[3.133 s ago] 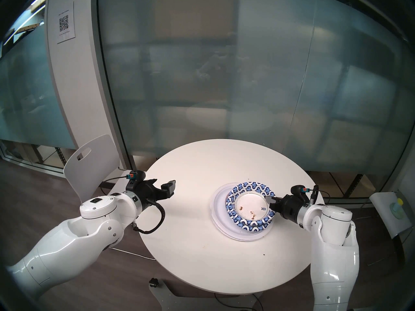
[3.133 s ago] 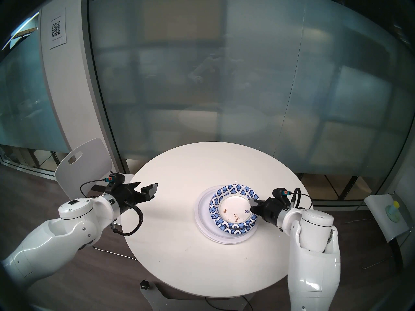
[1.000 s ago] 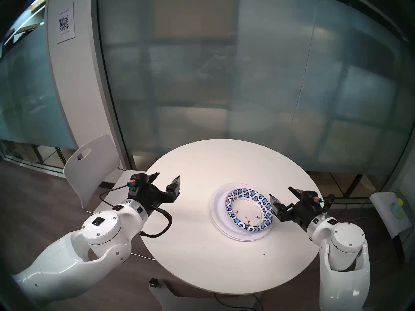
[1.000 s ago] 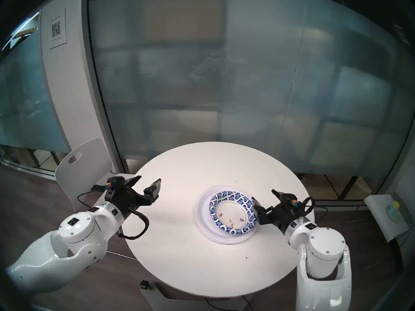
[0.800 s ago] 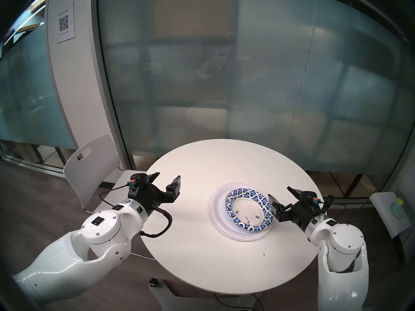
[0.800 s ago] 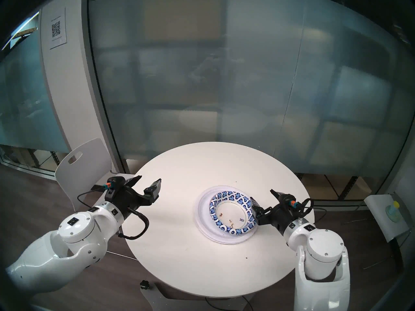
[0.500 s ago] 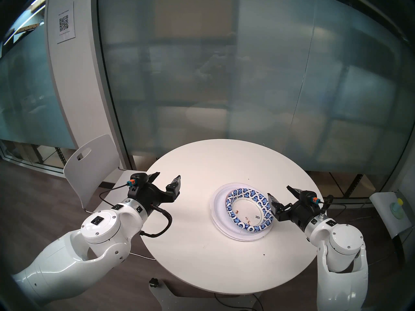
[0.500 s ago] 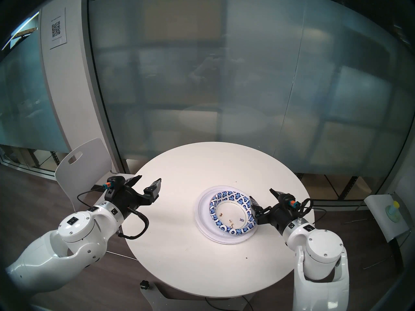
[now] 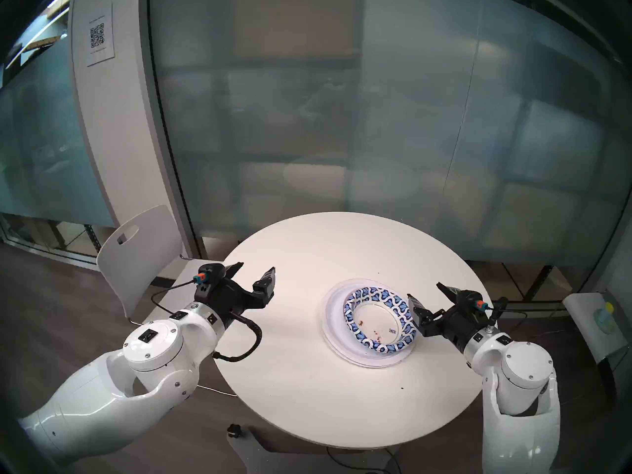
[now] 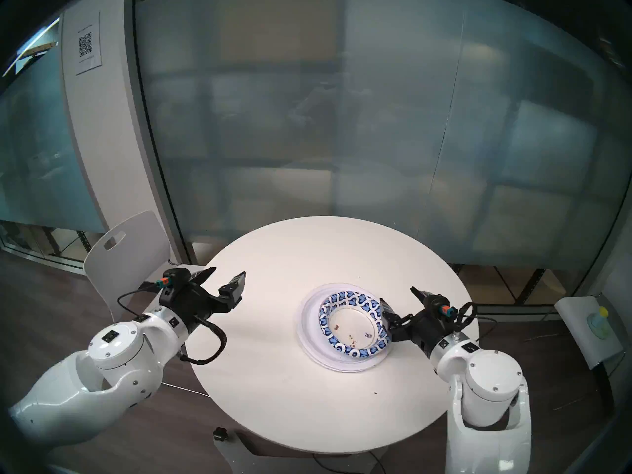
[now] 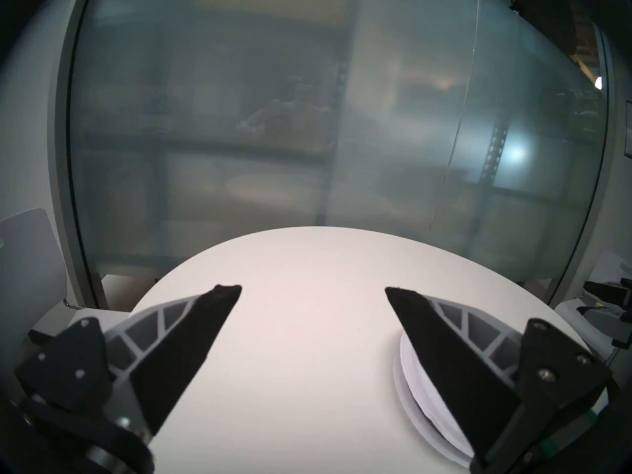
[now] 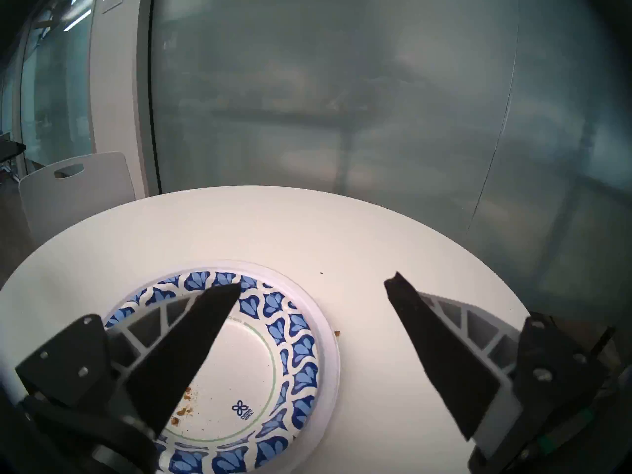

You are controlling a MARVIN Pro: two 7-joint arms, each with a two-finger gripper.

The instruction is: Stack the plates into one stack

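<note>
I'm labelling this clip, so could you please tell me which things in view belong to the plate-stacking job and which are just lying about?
Belongs to the job:
- the stack of plates
- blue-patterned plate on top
- wide white plate beneath it
- left gripper, open and empty
- right gripper, open and empty

Just lying about:
- round table
- white chair
- crumbs
- QR sign

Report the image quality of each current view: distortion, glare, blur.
Head views: fisheye bending, dark rim, the stack sharp. Left wrist view: bright glare spot on the frosted glass, soft focus. Right wrist view: top plate crisp, background hazy.
</note>
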